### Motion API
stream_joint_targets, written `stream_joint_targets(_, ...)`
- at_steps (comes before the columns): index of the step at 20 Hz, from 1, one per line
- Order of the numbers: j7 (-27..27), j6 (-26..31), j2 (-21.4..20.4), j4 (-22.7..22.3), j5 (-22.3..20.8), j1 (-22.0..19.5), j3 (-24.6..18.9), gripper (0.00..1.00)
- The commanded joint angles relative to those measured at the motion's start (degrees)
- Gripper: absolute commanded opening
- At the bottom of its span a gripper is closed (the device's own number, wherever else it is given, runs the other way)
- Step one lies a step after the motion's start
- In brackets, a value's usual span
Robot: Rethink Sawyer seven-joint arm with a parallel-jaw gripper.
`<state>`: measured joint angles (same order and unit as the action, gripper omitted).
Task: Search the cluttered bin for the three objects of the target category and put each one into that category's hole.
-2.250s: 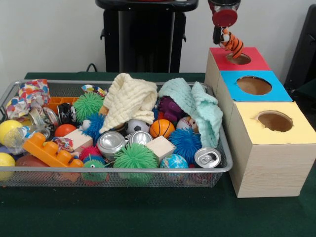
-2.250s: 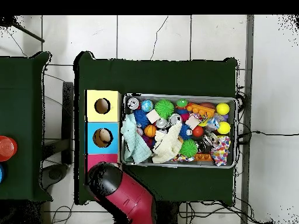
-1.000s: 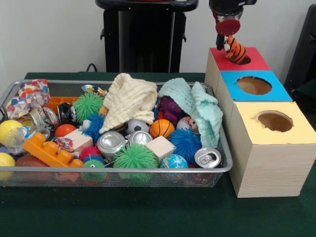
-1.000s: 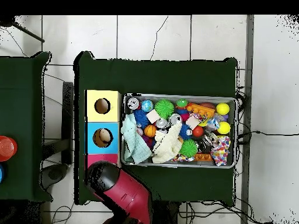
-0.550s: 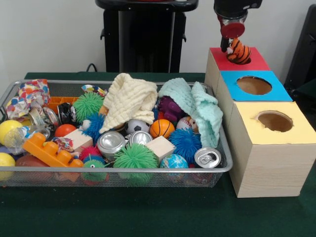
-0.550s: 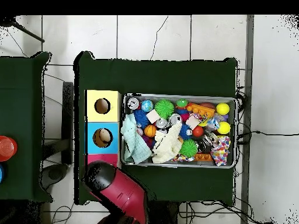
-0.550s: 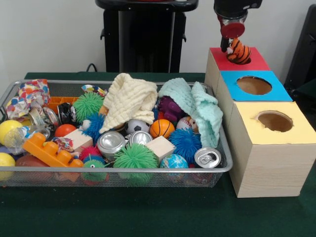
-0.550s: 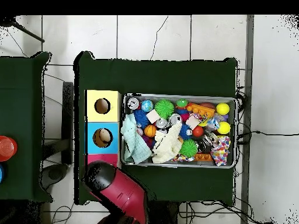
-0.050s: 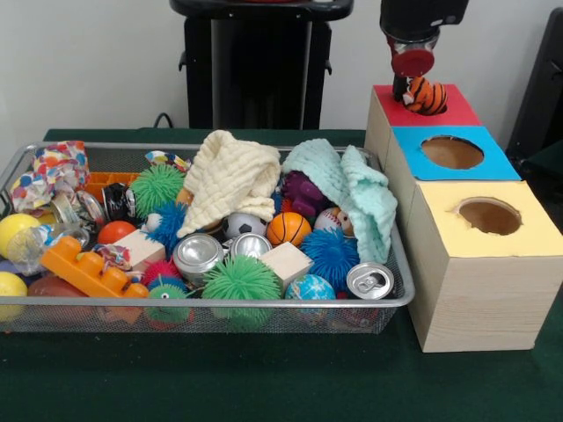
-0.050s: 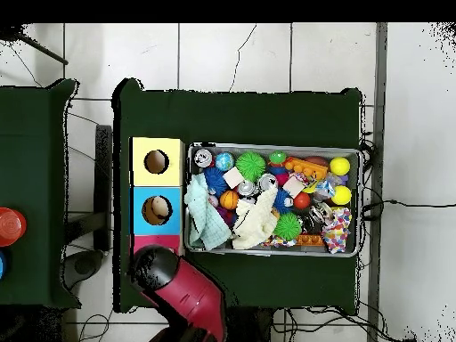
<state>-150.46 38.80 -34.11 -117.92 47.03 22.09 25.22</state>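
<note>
Orange and black stripes mark the tiger toy, which sits at the hole of the red box, right under the end effector. Whether the end effector grips the toy or has let go I cannot tell, since its tips are hidden against the toy. Next in the row stand the blue box and the yellow box, each with a round hole on top; seen from above, something tan lies inside the blue one. Beside the boxes on the green counter stands the wire bin, crowded with clutter: a cream cloth and a mint cloth draped over the pile, a small basketball, a soccer ball, green spiky balls, blue spiky balls, several cans, wooden blocks and an orange brick. From above, the red arm covers the red box.
</note>
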Motion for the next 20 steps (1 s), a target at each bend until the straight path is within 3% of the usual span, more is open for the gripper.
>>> stream_joint_targets(1, -2.58, -18.57, 7.16, -3.63, 5.25, -6.25, -14.52, 0.00)
stream_joint_targets(8, -0.05, -25.40, 7.97, -5.42, 3.72, -12.26, -20.70, 0.00)
stream_joint_targets(15, -7.59, -20.21, 8.73, -2.29, 1.39, -8.76, -16.75, 0.00)
stream_joint_targets(20, -7.47, -20.24, 8.98, -1.96, 0.55, -8.16, -15.93, 0.00)
